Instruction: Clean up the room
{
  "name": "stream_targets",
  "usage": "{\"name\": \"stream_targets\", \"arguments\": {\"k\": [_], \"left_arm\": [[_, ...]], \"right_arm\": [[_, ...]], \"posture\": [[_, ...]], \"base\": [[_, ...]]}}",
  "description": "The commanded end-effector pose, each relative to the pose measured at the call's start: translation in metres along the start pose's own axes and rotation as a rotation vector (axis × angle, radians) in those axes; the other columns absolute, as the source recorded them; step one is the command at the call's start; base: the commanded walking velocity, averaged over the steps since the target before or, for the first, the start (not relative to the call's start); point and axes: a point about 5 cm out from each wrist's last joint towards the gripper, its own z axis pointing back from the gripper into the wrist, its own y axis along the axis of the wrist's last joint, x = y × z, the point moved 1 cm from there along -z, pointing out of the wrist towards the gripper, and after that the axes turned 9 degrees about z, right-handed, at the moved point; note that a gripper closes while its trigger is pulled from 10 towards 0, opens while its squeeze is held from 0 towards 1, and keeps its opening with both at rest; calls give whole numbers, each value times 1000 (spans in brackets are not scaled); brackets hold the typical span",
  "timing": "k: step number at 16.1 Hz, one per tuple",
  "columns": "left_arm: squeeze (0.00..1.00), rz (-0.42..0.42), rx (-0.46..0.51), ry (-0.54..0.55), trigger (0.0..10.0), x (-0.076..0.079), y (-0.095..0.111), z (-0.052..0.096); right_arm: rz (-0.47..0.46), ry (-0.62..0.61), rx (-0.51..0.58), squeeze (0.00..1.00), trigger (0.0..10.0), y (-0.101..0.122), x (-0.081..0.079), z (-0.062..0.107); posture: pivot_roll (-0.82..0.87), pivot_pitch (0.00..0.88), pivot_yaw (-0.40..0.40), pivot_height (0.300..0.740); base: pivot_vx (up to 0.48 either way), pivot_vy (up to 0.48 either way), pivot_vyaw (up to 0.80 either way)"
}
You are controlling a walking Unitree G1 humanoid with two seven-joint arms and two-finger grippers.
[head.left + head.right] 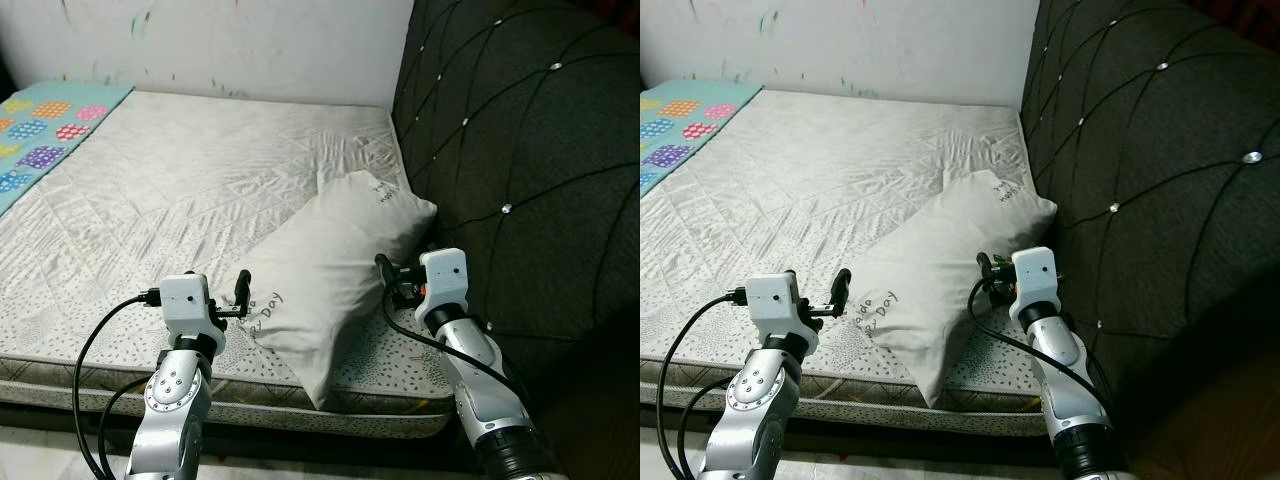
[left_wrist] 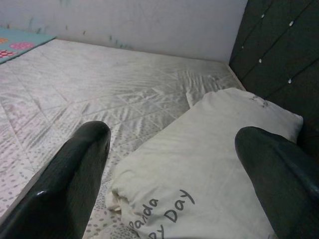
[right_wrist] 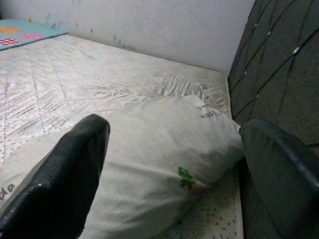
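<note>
A cream pillow lies on the bed's bare quilted mattress, close to the near edge and beside the dark tufted headboard. Its long axis runs diagonally: 1 end points toward the headboard and the back of the bed, the other toward the front edge of the mattress. The fabric is soft and lightly creased, with dark printed lettering near each end ("Day" is legible at the near end) and a small green mark on its side.

The left gripper hovers at the near end of the pillow, its 2 black fingers spread wide and holding nothing. The right gripper sits at the pillow's headboard side, its fingers likewise spread wide with the pillow between them in its wrist view; contact cannot be confirmed.

The mattress is grey-white with stitched diamond quilting and a speckled border. A colourful patterned blanket lies at its far left corner. The white wall behind bears scuffs.
</note>
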Motion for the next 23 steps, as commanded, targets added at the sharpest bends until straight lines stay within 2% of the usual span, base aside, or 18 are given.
{"name": "stream_targets", "arguments": {"k": [1,4,5,6,7,11,12,16,17,19,23], "left_arm": [[0,-2,-9,2,10000,-1,0,-1],[0,-26,-40,33,10000,-14,-7,3],[0,-47,-49,55,10000,-25,-7,5],[0,-61,-51,61,10000,-29,-7,6],[0,-82,-53,74,10000,-33,-5,5],[0,-97,-40,106,10000,-48,0,5],[0,-99,-33,105,10000,-48,3,0],[0,-84,-7,58,10000,-33,9,-16],[0,-74,2,50,10000,-29,10,-20],[0,-54,7,73,10000,-29,8,-17],[0,-71,4,69,10000,-33,9,-18]], "right_arm": [[6,-14,5,0,10000,2,4,-2],[18,-17,-20,0,10000,-3,6,0],[42,-27,-44,0,10000,-8,11,0],[55,-33,-51,0,10000,-9,14,0],[108,-50,-66,0,10000,-10,21,-1],[186,-107,-116,0,10000,-16,42,-3],[176,-121,-136,0,10000,-20,45,-1],[158,-133,-129,0,10000,-21,46,3],[146,-99,-142,0,10000,-22,42,1],[106,-34,-174,0,10000,-24,34,-5],[95,56,-225,0,10000,-26,15,-13]], "posture": [[-64,0,-32,740],[-66,0,-28,740],[-60,0,-30,740],[-52,0,-31,740],[-40,0,-33,740],[-59,0,-31,740],[-76,0,-18,740],[-114,0,-14,740],[-112,0,-25,740],[-97,0,-36,740],[-72,0,-43,740]], "base": [[0,0,0],[0,0,0],[0,0,0],[0,0,0],[0,0,0],[0,0,0],[0,0,0],[0,0,0],[0,0,0],[0,0,0],[0,0,0]]}}
